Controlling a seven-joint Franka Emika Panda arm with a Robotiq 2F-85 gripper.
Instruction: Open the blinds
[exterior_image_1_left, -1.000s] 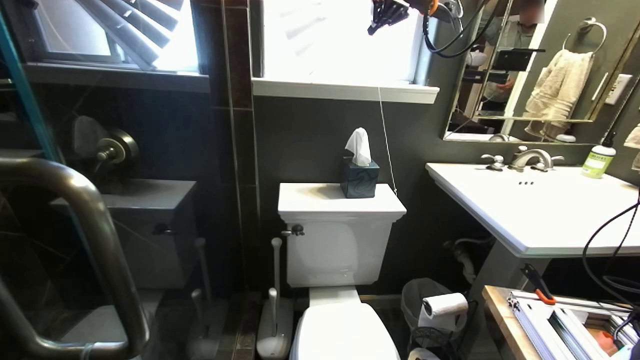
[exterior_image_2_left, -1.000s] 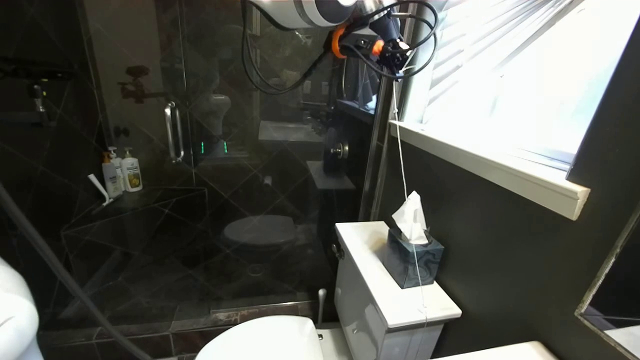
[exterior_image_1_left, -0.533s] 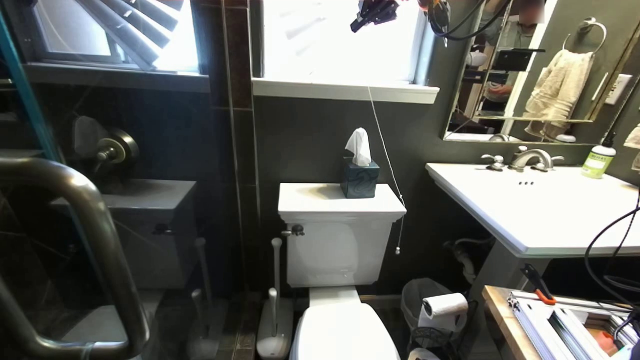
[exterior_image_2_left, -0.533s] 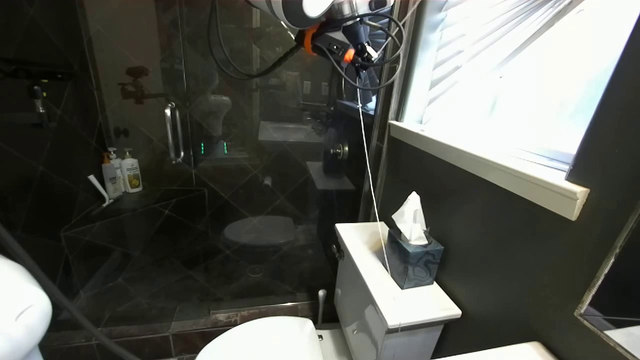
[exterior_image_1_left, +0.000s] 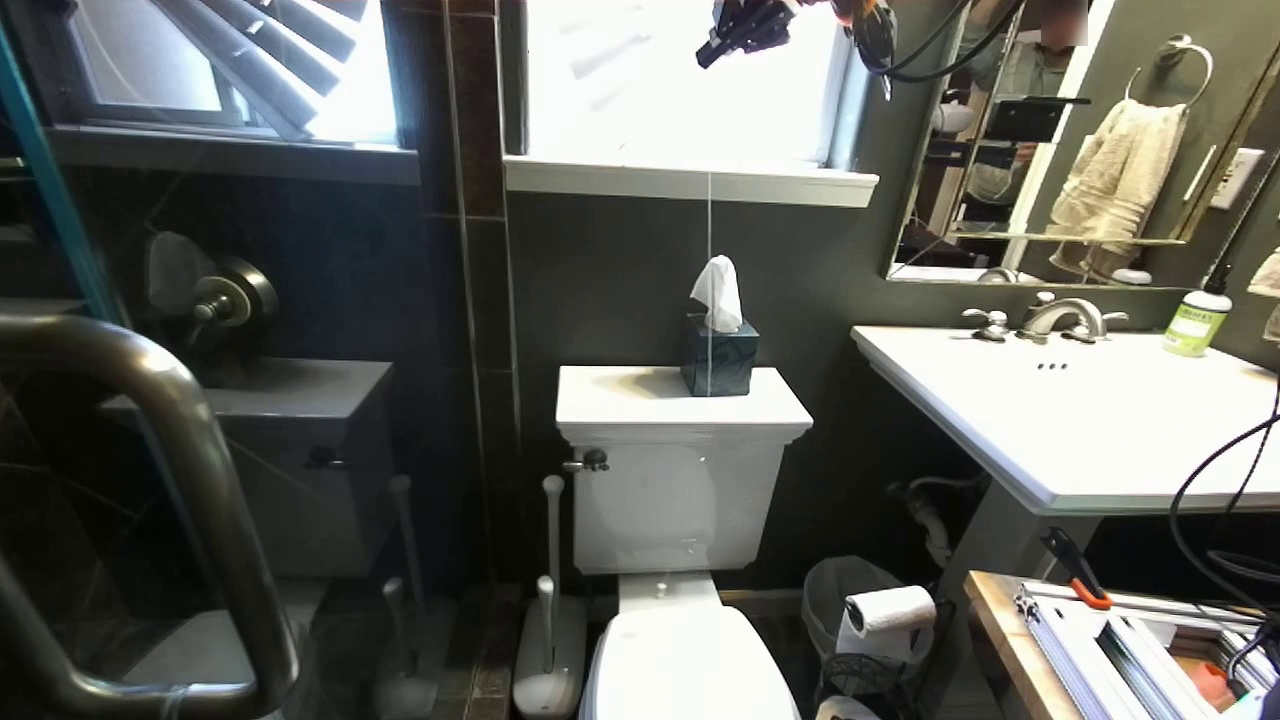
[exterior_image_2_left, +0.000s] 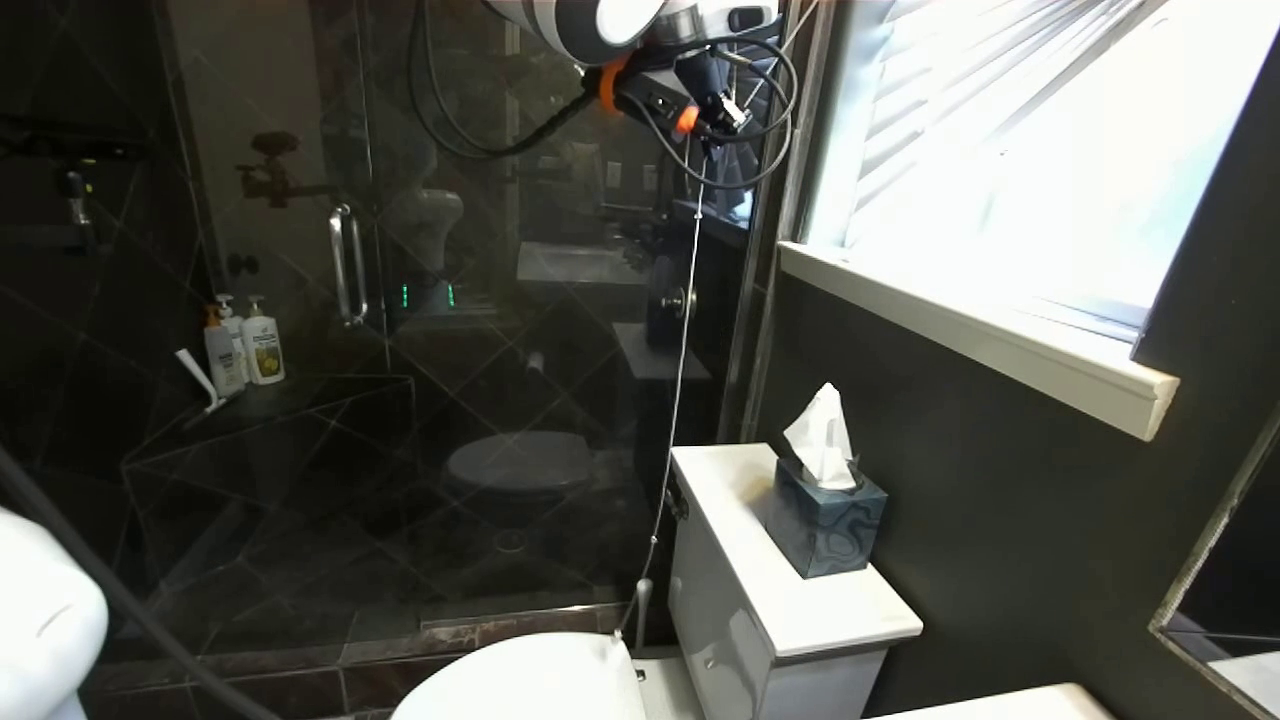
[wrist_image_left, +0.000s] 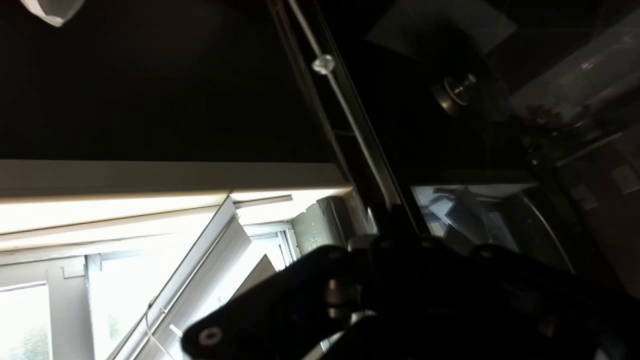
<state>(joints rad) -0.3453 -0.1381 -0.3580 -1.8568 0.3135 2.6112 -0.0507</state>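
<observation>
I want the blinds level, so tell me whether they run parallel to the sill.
No, in the wrist view the blinds slant steeply away from the sill.

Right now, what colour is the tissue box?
The tissue box is dark blue-grey with swirly, marble-like lines; it shows best in an exterior view.

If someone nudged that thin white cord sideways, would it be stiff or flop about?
The cord would probably flop: it looks thin and curves slightly in an exterior view. It would likely swing, since it hangs below the gripper. Its small knot or bead seems unlikely to add much weight.
</observation>
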